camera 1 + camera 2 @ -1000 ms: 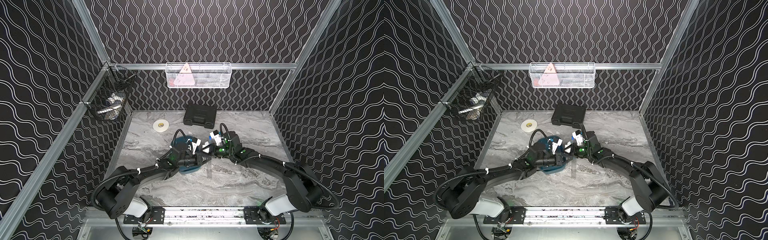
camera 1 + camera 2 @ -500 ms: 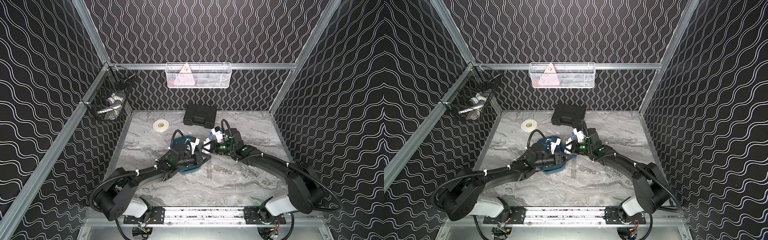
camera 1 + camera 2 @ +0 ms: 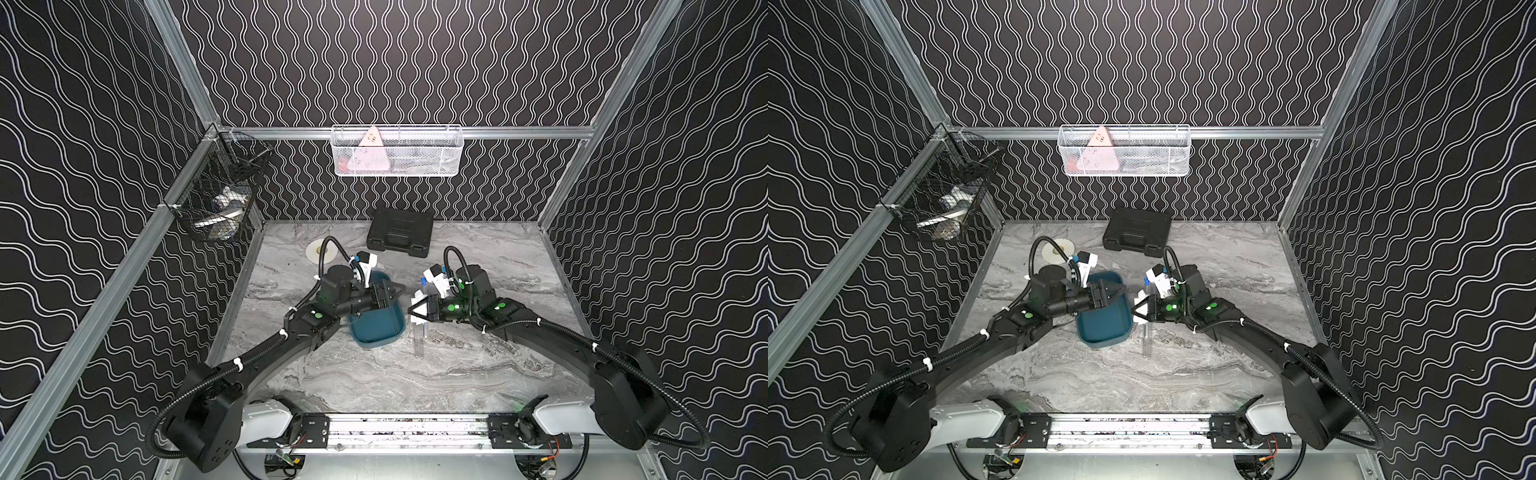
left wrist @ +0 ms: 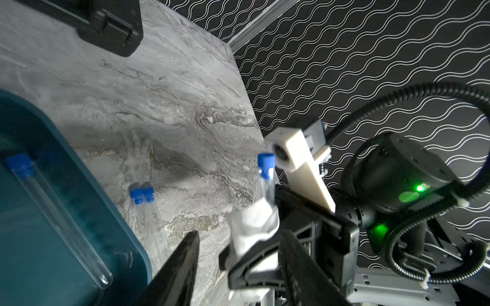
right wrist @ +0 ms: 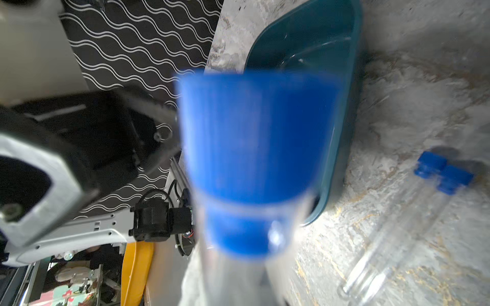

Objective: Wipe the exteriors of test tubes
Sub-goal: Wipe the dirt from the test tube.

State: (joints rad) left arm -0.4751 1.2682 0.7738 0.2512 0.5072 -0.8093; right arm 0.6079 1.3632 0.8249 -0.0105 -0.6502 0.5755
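The teal oval plastic tray (image 3: pixel 374 332) sits mid-table and contains one clear blue-capped test tube (image 4: pixel 61 220), lying flat. The white wire basket (image 3: pixel 415 174) on the rear rail holds a pink triangular item (image 3: pixel 370 151). The black wire basket (image 3: pixel 216 199) on the left rail holds pale items I cannot identify. Tubes counted: four. One is in the tray, a pair of tubes (image 4: pixel 137 196) lies side by side on the table just beside the tray, and a held tube (image 4: pixel 266 177) stands cap up in the right gripper (image 3: pixel 415 311), whose jaws are closed on it through a crumpled white tissue (image 4: pixel 252 227). The left gripper (image 3: pixel 395 293) hangs over the tray, jaws apart, empty. One black hard case (image 3: pixel 401 232) and one white tape roll (image 3: pixel 318 250) lie toward the back. Surface: grey marbled tabletop (image 3: pixel 415 382). Walls (image 3: pixel 415 62): black with white wavy lines.
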